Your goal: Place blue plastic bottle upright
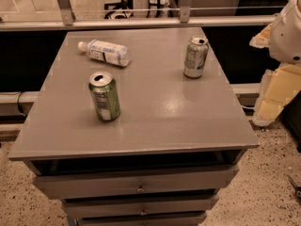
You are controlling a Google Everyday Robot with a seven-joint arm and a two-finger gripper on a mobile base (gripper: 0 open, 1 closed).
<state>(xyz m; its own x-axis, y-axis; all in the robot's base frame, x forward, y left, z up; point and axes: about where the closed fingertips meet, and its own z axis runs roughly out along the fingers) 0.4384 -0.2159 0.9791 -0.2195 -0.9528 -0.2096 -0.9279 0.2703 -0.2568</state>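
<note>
Blue plastic bottle (106,52) lies on its side at the far-left part of the grey cabinet top (160,117), white cap pointing left toward the edge. I judge the task not yet begun.

Green can (105,97) stands upright nearer me, just in front of the bottle but apart from it. Silver-grey can (195,57) is upright, well off to the right.

Gripper (272,100) hangs off the right side of the cabinet, beyond the table edge, holding nothing. It is spread wide open.

Approach judgement: come over the silver can's side, and grasp across the bottle's body. It looks light and likely to roll.
</note>
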